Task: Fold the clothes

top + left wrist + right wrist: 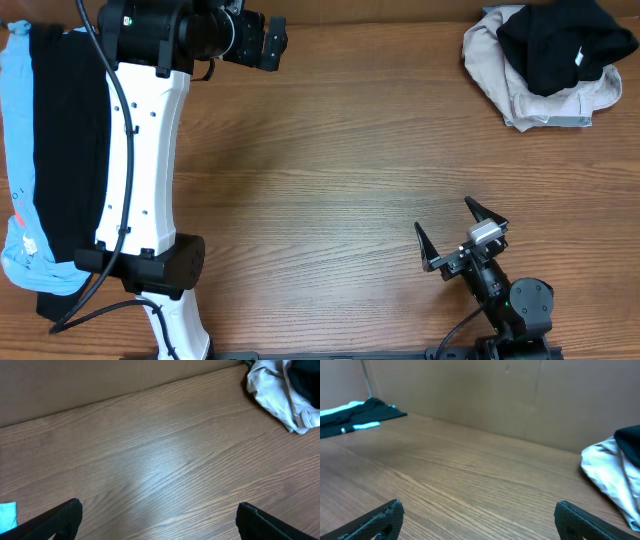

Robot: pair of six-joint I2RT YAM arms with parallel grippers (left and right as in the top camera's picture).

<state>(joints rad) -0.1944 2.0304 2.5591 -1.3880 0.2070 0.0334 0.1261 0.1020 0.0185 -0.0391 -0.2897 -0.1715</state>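
Overhead: unfolded pile (545, 60) in far right corner, black top (560, 45) on beige; folded stack (60, 150) far left. Left gripper (272, 42) and right gripper (445, 217) both spread, empty. Likely best: right arm pinches black top's edge alone, drags to centre.

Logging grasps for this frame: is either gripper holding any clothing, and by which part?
Nothing is held. The left gripper and the right gripper both show open, empty jaws.

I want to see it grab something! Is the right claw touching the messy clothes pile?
Apart. The overhead view shows a wide stretch of bare table between the open right gripper and the clothes pile.
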